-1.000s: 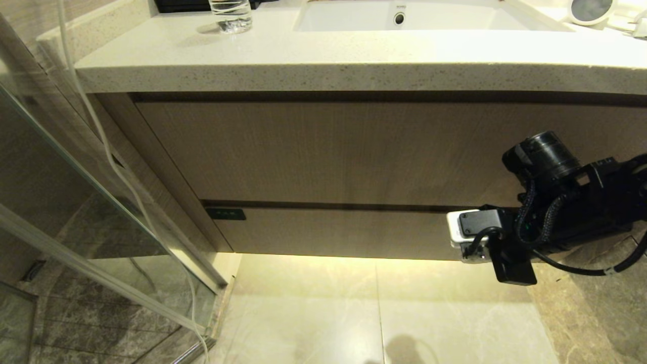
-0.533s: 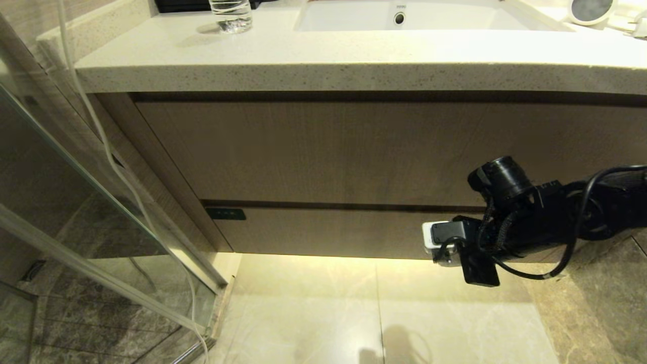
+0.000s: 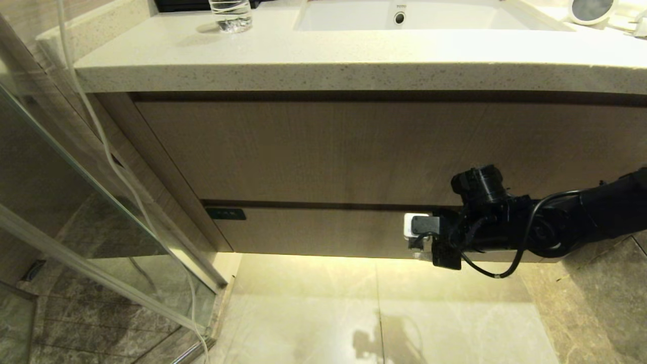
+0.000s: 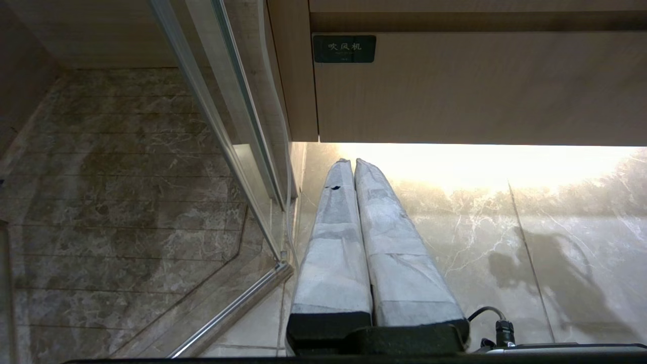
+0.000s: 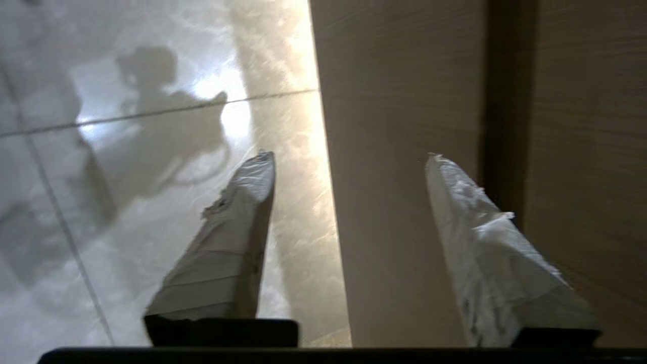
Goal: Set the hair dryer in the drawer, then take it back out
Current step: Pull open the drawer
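1. Over the last second the right gripper (image 3: 412, 232) had swung leftward along the vanity's lower front, from near the right end of the drawer (image 3: 323, 230) toward its middle, the arm staying low above the floor tiles (image 3: 313, 313).
2. In the right wrist view its taped fingers (image 5: 237, 237) stood spread, nothing between them but the drawer front; one finger lay on the floor side of the panel and the other near the dark gap (image 3: 323, 206) that separates the drawer from the taller panel (image 3: 354, 151) above.
3. This read as the opening step: the gripper was lining up on the drawer's edge for a pull, and the drawer was shut, flush with the cabinet.
4. The hair dryer (image 3: 590, 10) sat far off on the countertop (image 3: 303, 60), at the back right corner beside the sink (image 3: 404, 17); only its dark round end and some white cord showed. It had not been touched.
5. The left gripper (image 4: 354, 169) hung parked near the drawer's left corner, fingers pressed together, below the black label (image 4: 344, 48).
6. Room to move: open floor lay in front of the drawer for it to slide out. The glass shower door (image 3: 101, 202) and a hanging white cable (image 3: 108, 151) crowded the left side; the countertop overhung the fronts, and a drinking glass (image 3: 231, 15) stood at its back left.
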Robot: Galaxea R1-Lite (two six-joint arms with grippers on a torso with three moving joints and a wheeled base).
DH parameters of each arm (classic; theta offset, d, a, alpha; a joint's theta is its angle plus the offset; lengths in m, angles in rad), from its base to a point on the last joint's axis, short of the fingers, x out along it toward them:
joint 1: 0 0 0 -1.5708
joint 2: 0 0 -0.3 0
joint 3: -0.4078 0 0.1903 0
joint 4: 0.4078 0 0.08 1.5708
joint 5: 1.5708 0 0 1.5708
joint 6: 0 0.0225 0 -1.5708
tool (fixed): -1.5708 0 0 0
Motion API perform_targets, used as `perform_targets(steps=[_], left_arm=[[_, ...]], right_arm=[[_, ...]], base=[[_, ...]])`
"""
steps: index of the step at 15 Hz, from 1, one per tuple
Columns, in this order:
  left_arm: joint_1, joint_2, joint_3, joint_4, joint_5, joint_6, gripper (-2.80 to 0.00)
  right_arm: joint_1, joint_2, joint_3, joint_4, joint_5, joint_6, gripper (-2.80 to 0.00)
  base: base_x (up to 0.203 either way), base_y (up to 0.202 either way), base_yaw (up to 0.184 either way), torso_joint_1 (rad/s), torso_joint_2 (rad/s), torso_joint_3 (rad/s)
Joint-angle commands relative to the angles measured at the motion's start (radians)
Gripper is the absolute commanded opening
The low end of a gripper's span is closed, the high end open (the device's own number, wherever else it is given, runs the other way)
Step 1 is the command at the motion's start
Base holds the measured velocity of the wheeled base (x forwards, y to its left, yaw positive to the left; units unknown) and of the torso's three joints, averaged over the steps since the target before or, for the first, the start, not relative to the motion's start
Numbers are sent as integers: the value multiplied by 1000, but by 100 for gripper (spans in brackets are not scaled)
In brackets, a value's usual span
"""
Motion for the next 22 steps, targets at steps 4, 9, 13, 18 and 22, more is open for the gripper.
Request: perform_targets(steps=[4,9,13,18,22], left_arm=[[0,0,0,1,0,0,-280],[0,0,0,1,0,0,-280],[0,0,0,1,0,0,-280],[0,0,0,1,0,0,-280],[0,0,0,0,0,0,-280]], right_arm=[[-30,27,52,-123,67,-2,0],[-60,95,71,-283,94,-47,0],[-69,164,53,-376,97,-53,0],[-78,221,30,-418,95,-57,0],[-86,257,15,-519,92,-69,0]], base=[[0,0,0,0,0,0],[0,0,0,0,0,0],[0,0,0,0,0,0],[0,0,0,0,0,0],[0,0,0,0,0,0]])
